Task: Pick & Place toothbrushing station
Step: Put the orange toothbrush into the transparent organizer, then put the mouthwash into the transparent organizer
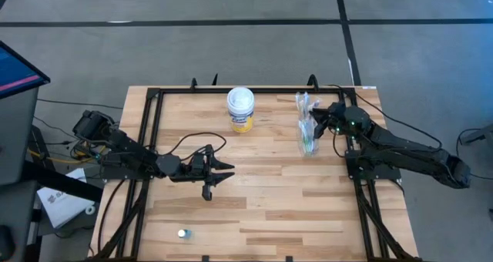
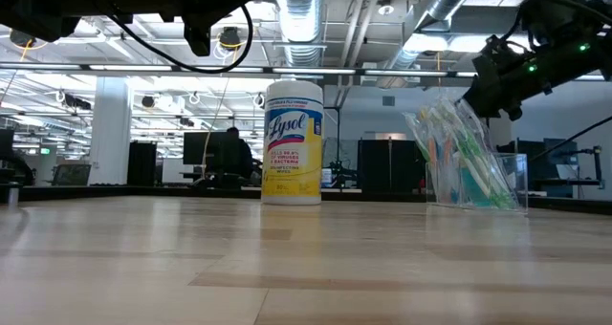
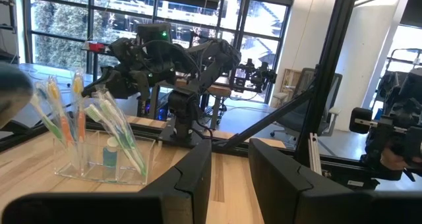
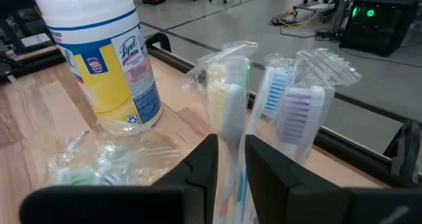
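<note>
The toothbrushing station (image 1: 308, 131) is a clear plastic holder standing on the table at the far right. It holds several toothbrushes in clear wrappers, leaning in their compartments, and a small blue tube (image 3: 111, 155). It also shows in the low view (image 2: 473, 167). My right gripper (image 4: 231, 165) is above the holder, at the brushes' upper ends, part open at a white toothbrush (image 4: 230, 115), not yet holding it. My left gripper (image 1: 223, 173) hovers open and empty over the table's middle left, its fingers pointing toward the station. My right gripper's two fingers are apart, with the white toothbrush's neck (image 4: 231, 148), just below its head, showing between them. The brush head sticks out beyond the fingertips. The brush's lower end is down in the holder.
A white-lidded yellow Lysol canister (image 1: 241, 109) stands at the far middle, left of the station; it also shows in the right wrist view (image 4: 105, 59). A small round object (image 1: 182, 233) lies near the front edge. A black frame (image 1: 150, 115) borders the table.
</note>
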You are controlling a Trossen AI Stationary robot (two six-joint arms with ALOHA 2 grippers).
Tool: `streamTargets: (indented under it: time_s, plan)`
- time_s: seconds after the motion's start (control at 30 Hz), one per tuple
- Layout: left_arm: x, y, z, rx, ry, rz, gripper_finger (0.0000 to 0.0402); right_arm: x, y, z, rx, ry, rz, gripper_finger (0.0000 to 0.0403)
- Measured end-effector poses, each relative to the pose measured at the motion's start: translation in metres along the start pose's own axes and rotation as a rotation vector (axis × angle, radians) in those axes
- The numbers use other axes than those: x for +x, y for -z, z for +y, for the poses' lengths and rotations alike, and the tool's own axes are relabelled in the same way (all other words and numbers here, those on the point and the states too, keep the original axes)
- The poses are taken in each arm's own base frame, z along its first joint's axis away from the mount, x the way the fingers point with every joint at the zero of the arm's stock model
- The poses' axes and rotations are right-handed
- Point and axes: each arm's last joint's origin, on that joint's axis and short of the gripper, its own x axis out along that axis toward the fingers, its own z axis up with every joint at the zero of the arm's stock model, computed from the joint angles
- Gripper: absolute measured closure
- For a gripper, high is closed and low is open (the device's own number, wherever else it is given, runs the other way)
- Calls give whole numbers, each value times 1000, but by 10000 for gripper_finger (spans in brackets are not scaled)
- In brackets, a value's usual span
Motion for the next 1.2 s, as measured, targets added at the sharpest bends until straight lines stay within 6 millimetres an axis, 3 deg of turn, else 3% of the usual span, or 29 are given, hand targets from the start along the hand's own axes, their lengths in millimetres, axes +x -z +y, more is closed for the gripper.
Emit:
streamTargets:
  time_s: [0.23,0.67,0.93,1.2]
  plan:
    - [0,0,0,0,0,0,306,-8,-5,-1,-2,-5,-42,335]
    - [0,0,0,0,0,0,306,-32,-45,3,-26,-69,-78,332]
    - [-7,-16,1,11,-1,11,306,-40,-48,13,15,-316,-68,286]
    - [-35,-39,14,2,-124,161,306,-47,-40,37,-1,-625,6,265]
